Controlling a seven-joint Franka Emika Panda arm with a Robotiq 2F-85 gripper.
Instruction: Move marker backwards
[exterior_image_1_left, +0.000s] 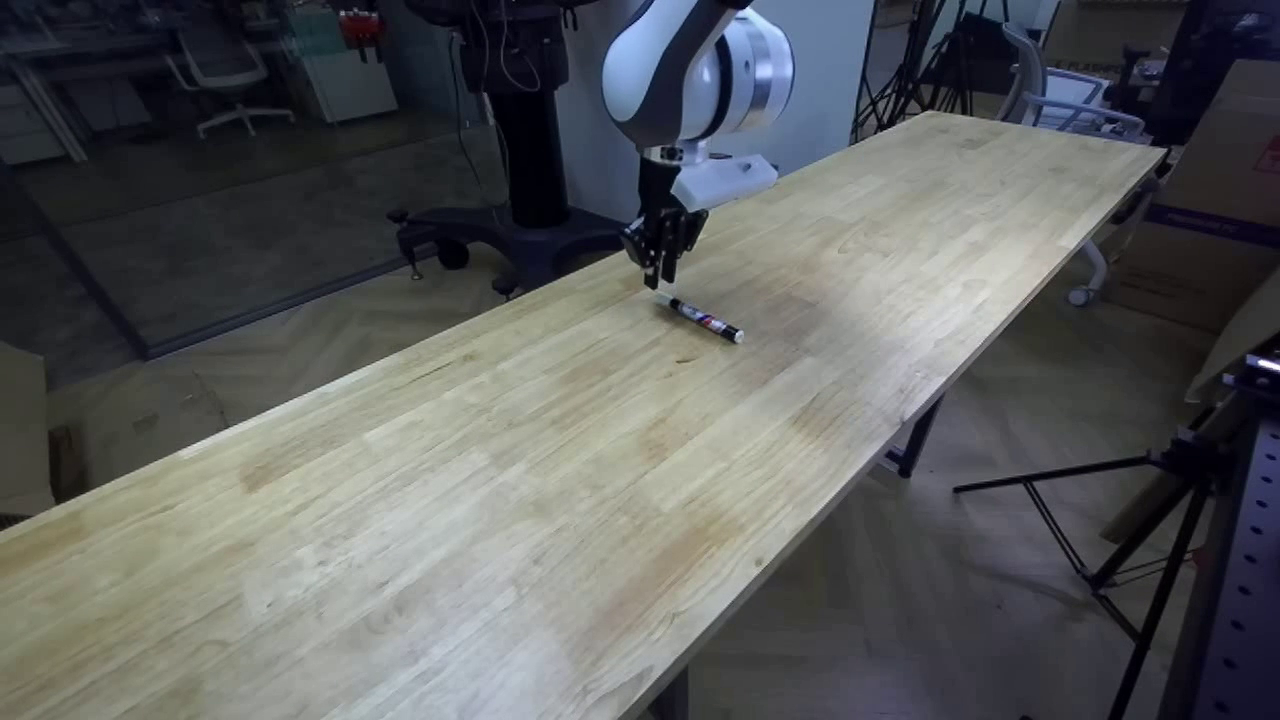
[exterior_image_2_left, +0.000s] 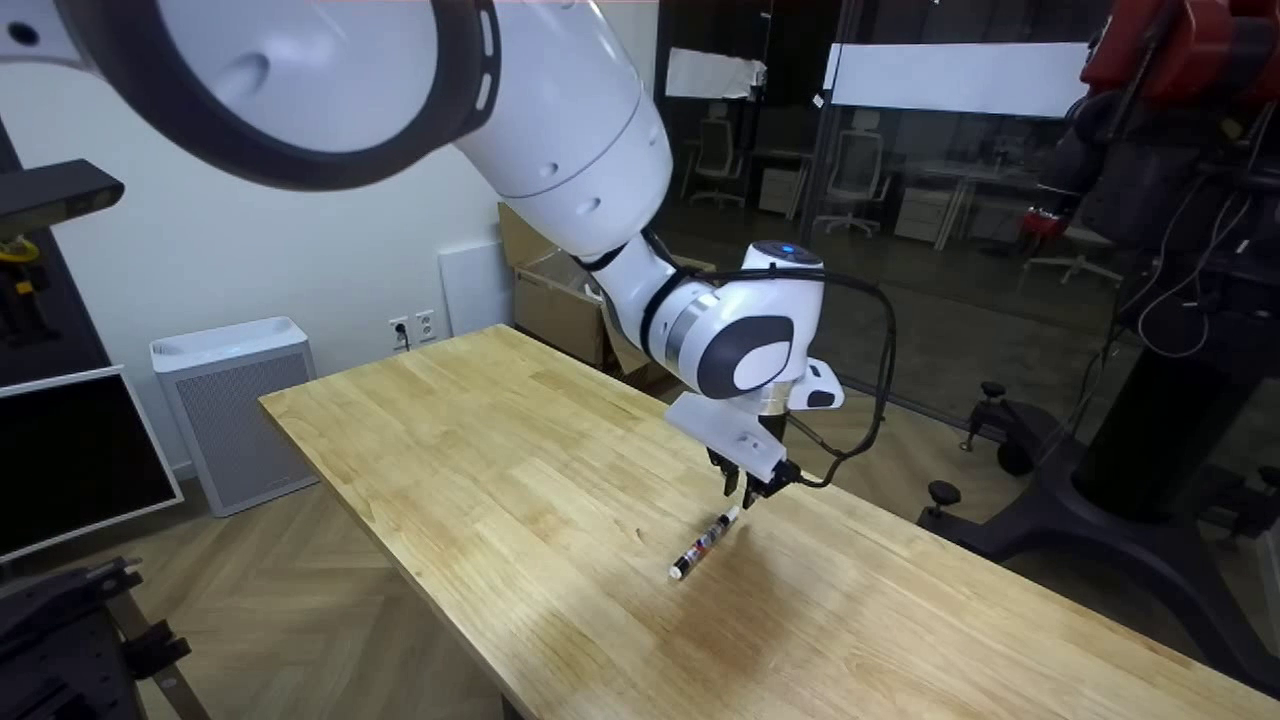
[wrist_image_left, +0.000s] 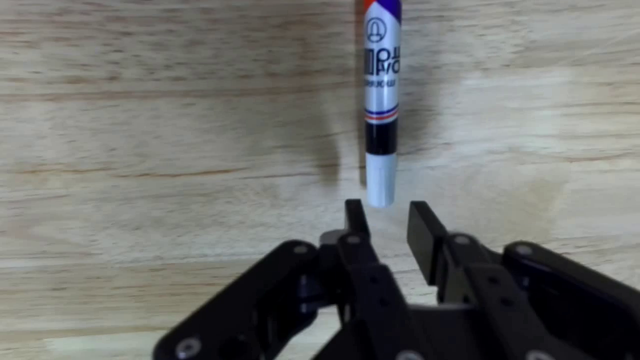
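The marker lies flat on the wooden table in both exterior views (exterior_image_1_left: 706, 320) (exterior_image_2_left: 703, 545). In the wrist view the marker (wrist_image_left: 382, 95) has a whitish barrel with print, a black band and a pale end, and its far part runs out of the top of the frame. My gripper (exterior_image_1_left: 660, 282) is at the pale end of the marker, pointing down, in both exterior views (exterior_image_2_left: 739, 498). In the wrist view the gripper (wrist_image_left: 386, 207) is partly open with a gap between its fingers. The pale end lines up with that gap. Nothing is held.
The long wooden table (exterior_image_1_left: 480, 500) reaches across an exterior view, and its edge on the arm's side is near the gripper. A dark wheeled stand (exterior_image_1_left: 540, 150) is on the floor beyond that edge. A tripod (exterior_image_1_left: 1110, 560) stands off the opposite side.
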